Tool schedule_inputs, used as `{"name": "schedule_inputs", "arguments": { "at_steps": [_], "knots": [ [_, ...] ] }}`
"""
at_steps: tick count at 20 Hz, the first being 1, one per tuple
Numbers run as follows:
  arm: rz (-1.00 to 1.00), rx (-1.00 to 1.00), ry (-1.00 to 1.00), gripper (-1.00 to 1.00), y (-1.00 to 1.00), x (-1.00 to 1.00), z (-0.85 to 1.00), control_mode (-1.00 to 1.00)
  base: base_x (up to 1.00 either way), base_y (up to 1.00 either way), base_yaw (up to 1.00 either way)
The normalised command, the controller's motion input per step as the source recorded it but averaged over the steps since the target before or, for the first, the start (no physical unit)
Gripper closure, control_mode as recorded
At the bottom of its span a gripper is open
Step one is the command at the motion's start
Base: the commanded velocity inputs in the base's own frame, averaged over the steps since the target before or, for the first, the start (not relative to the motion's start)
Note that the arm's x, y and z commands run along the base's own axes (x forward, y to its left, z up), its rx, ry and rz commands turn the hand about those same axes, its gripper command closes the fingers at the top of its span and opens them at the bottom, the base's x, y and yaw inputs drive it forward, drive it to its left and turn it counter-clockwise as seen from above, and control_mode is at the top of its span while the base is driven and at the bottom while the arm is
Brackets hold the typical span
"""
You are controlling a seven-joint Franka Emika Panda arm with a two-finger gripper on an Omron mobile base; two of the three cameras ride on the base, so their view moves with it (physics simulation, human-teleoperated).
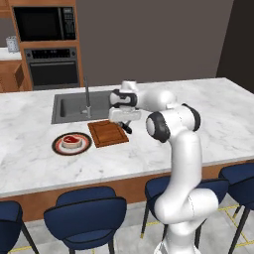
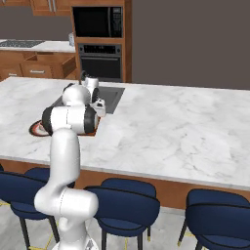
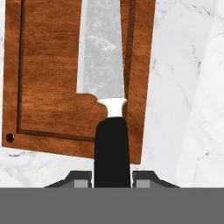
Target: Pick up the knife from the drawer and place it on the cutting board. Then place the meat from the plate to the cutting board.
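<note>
— Where is the knife point(image 3: 105, 83)?
— Pinched by its black handle between the gripper point(image 3: 112, 178) fingers, its silver blade reaching out over the cutting board point(image 3: 48, 78), seen from the hand view.

— And the board itself?
— Flat on the marble counter point(image 1: 208, 119), just in front of the sink point(image 1: 69, 106), with the gripper point(image 1: 127, 126) at its right edge.

— The meat point(image 1: 71, 141)?
— On the round dark-rimmed plate point(image 1: 58, 148), just left of the board.

— Anything behind?
— An oven point(image 1: 52, 67) under a microwave point(image 1: 44, 23).

knife point(image 3: 105, 65) 1 | cutting board point(image 1: 106, 134) 1 | plate point(image 1: 57, 147) 1 | meat point(image 1: 71, 141) 1 | stools point(image 1: 84, 218) 4
</note>
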Motion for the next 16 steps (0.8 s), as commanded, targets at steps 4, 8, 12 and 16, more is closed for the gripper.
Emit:
{"name": "schedule_inputs", "arguments": {
  "at_steps": [4,8,12,16],
  "knots": [
    [0.00,0.00,0.04,1.00,0.10,0.21,-0.10,-1.00,0.00,0.00,0.00],
    [0.00,0.00,0.01,1.00,0.03,0.13,-0.04,-1.00,0.00,0.00,0.00],
    [0.00,0.00,0.01,1.00,0.07,0.25,-0.14,-1.00,0.00,0.00,0.00],
    [0.00,0.00,0.02,1.00,0.11,0.25,-0.23,-1.00,0.00,0.00,0.00]
  ]
}}
